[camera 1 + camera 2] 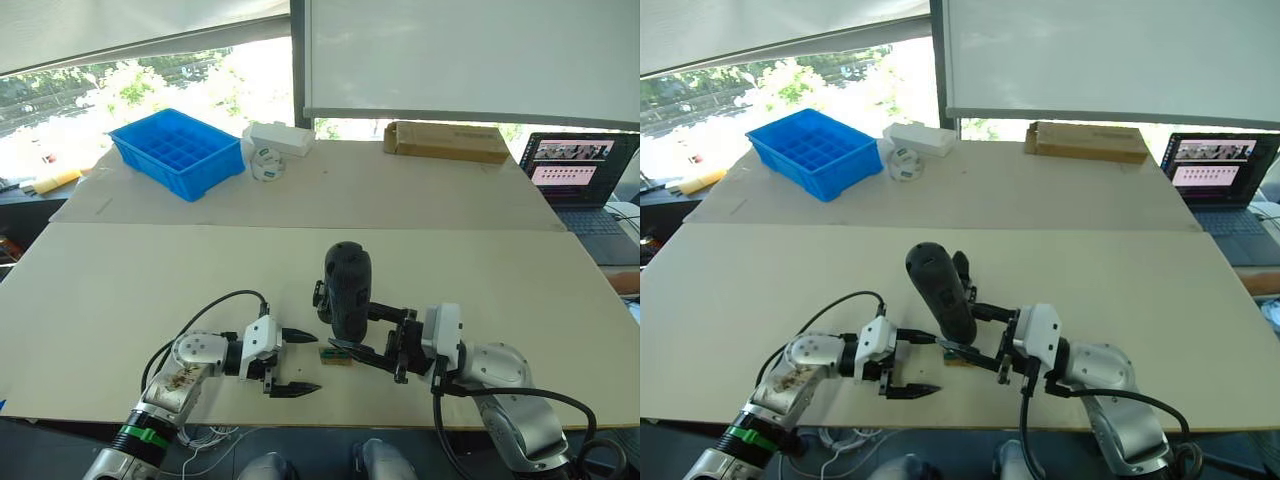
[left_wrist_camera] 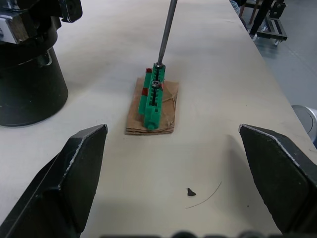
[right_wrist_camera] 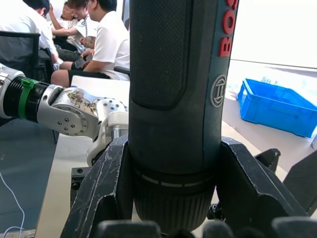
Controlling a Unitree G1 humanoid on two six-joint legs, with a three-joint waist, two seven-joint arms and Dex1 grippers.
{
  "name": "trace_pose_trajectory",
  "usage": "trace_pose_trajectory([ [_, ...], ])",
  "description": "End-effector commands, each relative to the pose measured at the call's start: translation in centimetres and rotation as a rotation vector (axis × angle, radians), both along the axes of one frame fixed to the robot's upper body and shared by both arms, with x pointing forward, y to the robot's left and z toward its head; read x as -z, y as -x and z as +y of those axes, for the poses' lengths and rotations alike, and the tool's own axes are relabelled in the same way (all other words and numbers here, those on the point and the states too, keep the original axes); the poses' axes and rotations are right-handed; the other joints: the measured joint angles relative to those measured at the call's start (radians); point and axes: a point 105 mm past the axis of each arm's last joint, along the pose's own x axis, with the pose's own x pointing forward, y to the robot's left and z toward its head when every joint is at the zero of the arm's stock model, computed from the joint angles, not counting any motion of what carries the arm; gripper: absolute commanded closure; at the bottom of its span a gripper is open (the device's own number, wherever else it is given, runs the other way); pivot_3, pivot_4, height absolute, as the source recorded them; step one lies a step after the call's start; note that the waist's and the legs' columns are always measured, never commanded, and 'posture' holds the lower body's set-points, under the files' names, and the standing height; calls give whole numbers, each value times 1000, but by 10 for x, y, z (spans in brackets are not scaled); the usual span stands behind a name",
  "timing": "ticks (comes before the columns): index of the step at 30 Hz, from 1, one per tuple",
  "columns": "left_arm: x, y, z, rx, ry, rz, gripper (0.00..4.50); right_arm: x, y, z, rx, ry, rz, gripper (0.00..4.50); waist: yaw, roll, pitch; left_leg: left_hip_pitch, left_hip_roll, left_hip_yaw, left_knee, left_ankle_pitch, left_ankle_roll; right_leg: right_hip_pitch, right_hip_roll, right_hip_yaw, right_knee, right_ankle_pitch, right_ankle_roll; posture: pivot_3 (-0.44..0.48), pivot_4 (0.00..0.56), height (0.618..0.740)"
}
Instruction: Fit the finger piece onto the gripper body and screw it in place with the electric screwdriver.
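Note:
My right gripper (image 1: 360, 335) is shut on the electric screwdriver (image 1: 348, 290), a thick black tool held nearly upright near the table's front edge. Its thin metal bit (image 2: 166, 29) comes down onto a small green block on a brown card (image 2: 152, 106). The gripper body (image 2: 27, 74), black with a round base, stands on the table close behind the screwdriver. My left gripper (image 1: 292, 363) lies open on the table just left of the block, pointing at it, with nothing between its fingers. I cannot make out the finger piece.
At the back of the table are a blue compartment bin (image 1: 180, 150), a white box (image 1: 278, 138), a tape roll (image 1: 266, 165) and a cardboard box (image 1: 445, 140). A laptop (image 1: 580, 170) sits at the far right. People (image 3: 99, 39) sit to the left of the table.

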Motion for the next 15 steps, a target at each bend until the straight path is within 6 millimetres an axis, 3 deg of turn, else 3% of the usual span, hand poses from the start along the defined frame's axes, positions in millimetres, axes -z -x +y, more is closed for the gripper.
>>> trace_pose_trajectory([
  [1, 9, 1, 1, -2, -18, 24, 0, -12, 4, 2, -15, -42, -47, 2589, 0, 0, 0, 0, 0, 0, 0, 0, 0, 0, 0, 0, 0, 0, 0, 0, 150, 740],
  [15, 10, 2, 0, -3, -17, 23, 0, 1, -2, -1, 15, -9, 41, 2589, 1, 0, 0, 3, 0, 0, 0, 0, 0, 2, -1, 1, 1, 0, 0, 0, 150, 740],
])
